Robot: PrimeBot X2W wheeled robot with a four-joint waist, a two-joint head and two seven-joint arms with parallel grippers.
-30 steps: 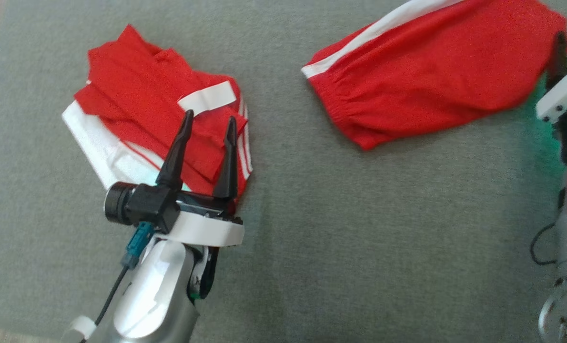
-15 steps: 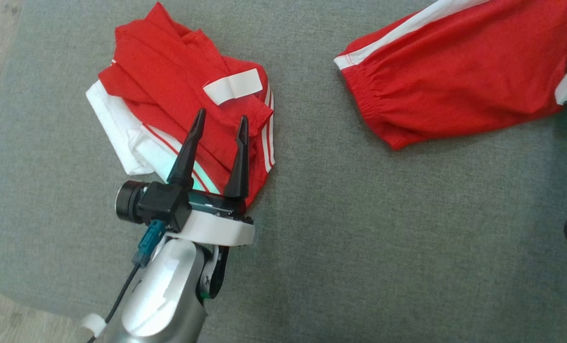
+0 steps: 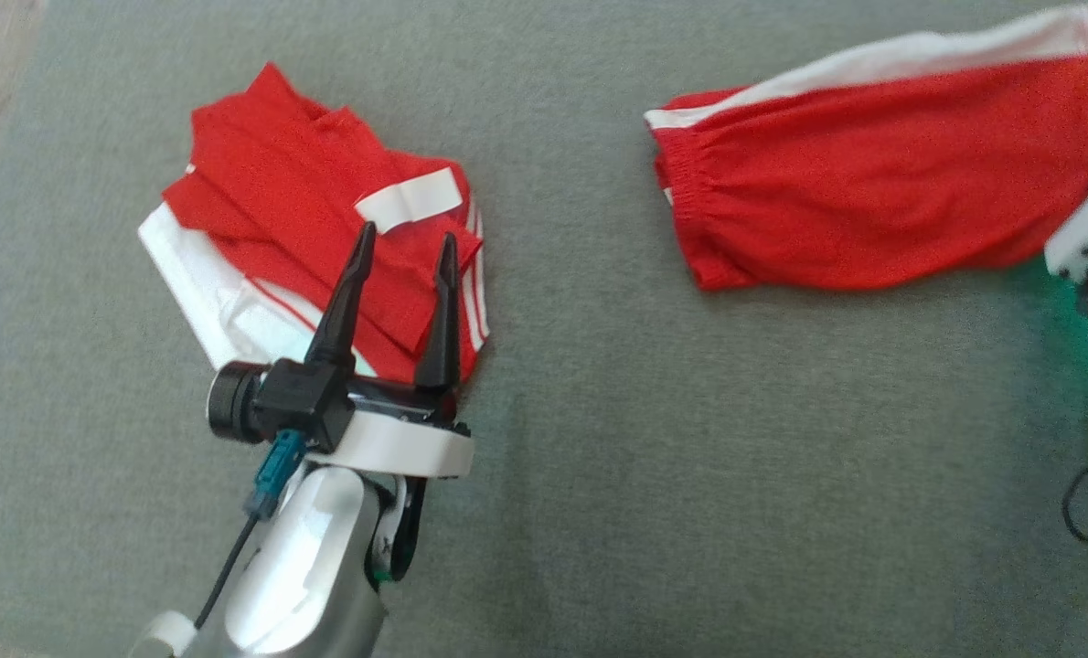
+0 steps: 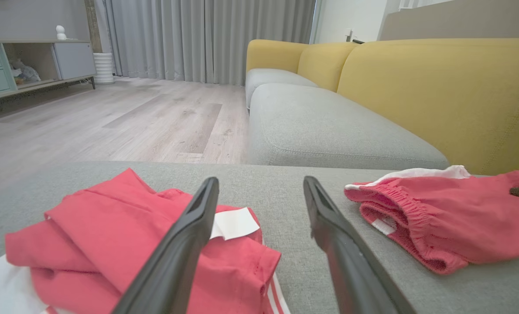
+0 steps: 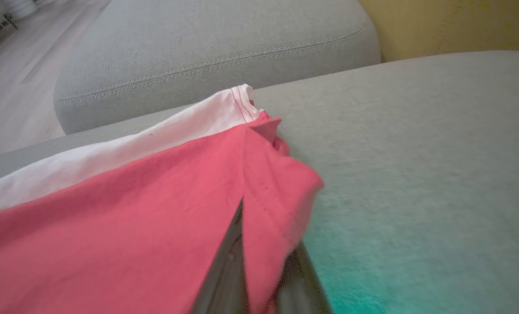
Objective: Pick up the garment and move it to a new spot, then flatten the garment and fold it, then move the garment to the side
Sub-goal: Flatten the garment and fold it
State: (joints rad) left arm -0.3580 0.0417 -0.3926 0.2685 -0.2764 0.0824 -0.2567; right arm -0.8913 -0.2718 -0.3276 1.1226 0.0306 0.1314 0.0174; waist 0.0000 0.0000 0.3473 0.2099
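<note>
Far right, the right pincer [image 5: 261, 257] seems clamped on the red garment [image 3: 873, 192]; the left pincer [image 3: 402, 247] gapes above folded clothes [image 3: 270, 192].

Grey cushion [image 3: 645, 475], folded red garment [image 3: 288, 183] left, red shorts [image 3: 873, 192] right

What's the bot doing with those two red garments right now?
The right gripper has its jaws shut on the right-hand edge of the red shorts, which lie spread on the grey cushion. The left gripper is poised with jaws open over the near edge of the folded red-and-white garment, gripping nothing. The shorts look like the piece being picked up. They are not yet flattened or folded.
</note>
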